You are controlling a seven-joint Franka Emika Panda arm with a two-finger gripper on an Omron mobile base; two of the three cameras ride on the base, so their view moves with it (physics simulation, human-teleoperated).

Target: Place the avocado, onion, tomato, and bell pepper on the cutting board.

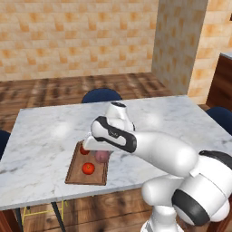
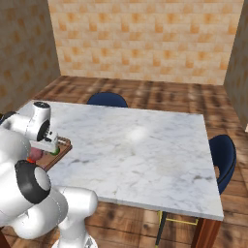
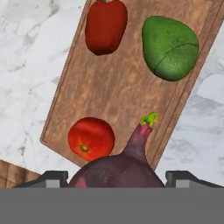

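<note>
You see the jaws clamped on the onion [image 3: 116, 168], held over the near end of the cutting board [image 3: 122, 87]. The avocado [image 3: 169, 47], tomato [image 3: 91, 138] and bell pepper [image 3: 106, 25] lie on that board, on the table [image 1: 45, 136].

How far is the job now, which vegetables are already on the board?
Done: the bell pepper, the avocado and the tomato lie on the cutting board. In hand: the onion sits between the jaws of the gripper over the board's edge. Left: to set it down and let go.
</note>
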